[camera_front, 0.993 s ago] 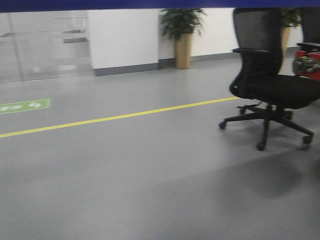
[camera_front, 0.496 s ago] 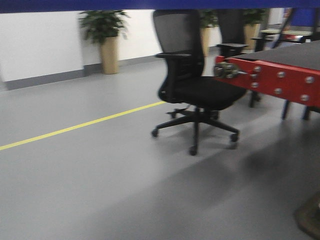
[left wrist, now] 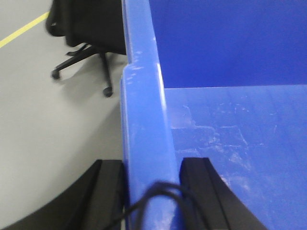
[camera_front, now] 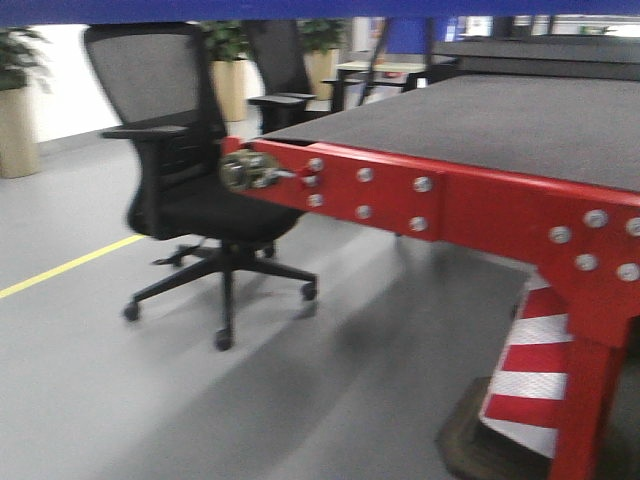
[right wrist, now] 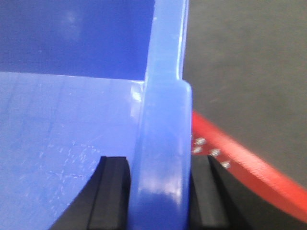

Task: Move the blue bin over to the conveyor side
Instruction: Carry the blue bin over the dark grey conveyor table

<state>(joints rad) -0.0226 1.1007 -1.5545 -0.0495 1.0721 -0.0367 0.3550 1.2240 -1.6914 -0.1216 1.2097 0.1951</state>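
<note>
The blue bin (left wrist: 230,120) is held up between both arms. My left gripper (left wrist: 153,187) is shut on its left wall, one black finger outside and one inside. My right gripper (right wrist: 160,187) is shut the same way on the bin's (right wrist: 62,120) right wall. In the front view only a blue strip of the bin (camera_front: 300,8) shows along the top edge. The conveyor (camera_front: 500,120), a dark grey belt on a red bolted frame, stands close ahead on the right. Its belt (right wrist: 249,62) also lies just beyond the bin's right wall.
A black office chair (camera_front: 200,200) stands on the grey floor to the left of the conveyor's end and shows past the bin's left wall (left wrist: 86,28). A red-and-white striped base (camera_front: 530,380) sits under the frame. A yellow floor line (camera_front: 60,265) runs left.
The front view has swung right: the chair slid from the right side to the left, and the conveyor came into view and now fills the right half. Both grips look unchanged.
</note>
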